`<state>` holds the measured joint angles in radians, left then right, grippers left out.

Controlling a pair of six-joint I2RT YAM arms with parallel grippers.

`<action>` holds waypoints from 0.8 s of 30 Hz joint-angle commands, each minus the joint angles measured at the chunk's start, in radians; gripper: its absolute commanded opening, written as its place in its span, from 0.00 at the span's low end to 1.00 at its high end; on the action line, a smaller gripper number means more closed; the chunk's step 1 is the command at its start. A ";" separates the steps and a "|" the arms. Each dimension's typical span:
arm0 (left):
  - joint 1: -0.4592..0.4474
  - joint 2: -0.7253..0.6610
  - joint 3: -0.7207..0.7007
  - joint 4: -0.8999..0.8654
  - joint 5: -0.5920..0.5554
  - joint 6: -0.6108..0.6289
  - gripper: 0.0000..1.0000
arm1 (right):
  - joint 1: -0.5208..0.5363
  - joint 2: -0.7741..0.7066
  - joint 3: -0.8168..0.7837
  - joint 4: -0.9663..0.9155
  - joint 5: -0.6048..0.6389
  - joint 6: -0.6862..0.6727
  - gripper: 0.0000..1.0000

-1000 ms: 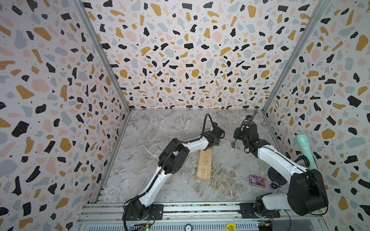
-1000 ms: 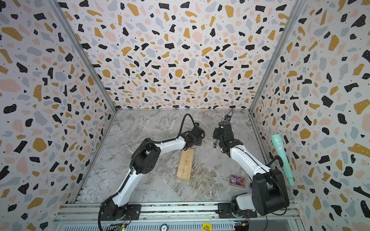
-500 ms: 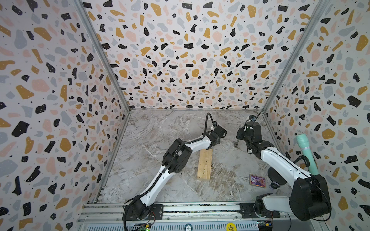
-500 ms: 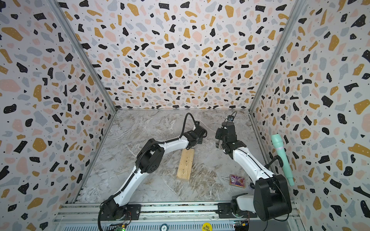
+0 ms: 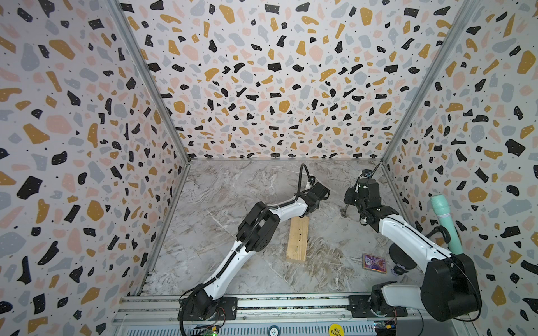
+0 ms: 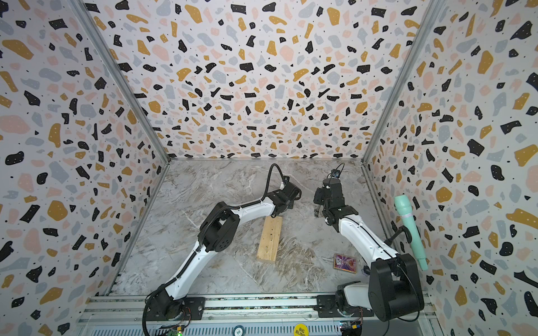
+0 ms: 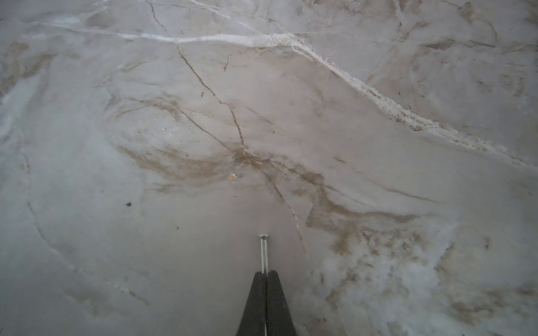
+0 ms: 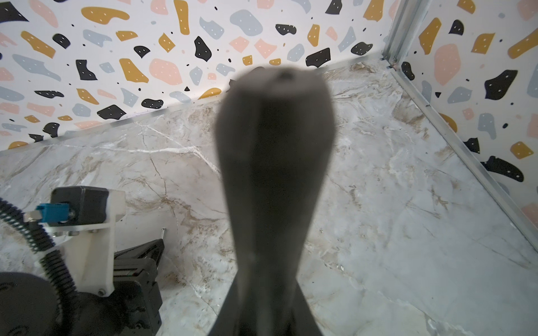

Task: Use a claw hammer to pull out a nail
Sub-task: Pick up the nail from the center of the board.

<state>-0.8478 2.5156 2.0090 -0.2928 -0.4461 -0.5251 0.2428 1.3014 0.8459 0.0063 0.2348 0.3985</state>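
In both top views the right gripper [image 5: 350, 199] clamps the claw hammer [image 5: 345, 210] head-down over the marble floor [image 5: 233, 197], well apart from the wooden block [image 5: 297, 239]. Left wrist view: the left gripper [image 7: 265, 275], fingers pinched together, holds the nail [image 7: 263, 252] by its shank, free of the wood, apparently to carry it off. Right wrist view: the hammer's black handle [image 8: 273, 174] fills the middle of the frame. No container appears

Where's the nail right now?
In the left wrist view, the nail is pinched in the shut left end effector, over the marble tabletop just past the far end of the wooden block.
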 commanded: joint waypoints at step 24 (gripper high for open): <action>0.025 -0.491 -0.435 0.121 0.058 0.070 0.00 | -0.004 -0.113 -0.018 -0.015 0.002 0.012 0.00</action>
<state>-0.8345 2.0899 1.6596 -0.2016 -0.3988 -0.4641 0.2428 1.2266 0.8215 -0.0189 0.2348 0.4019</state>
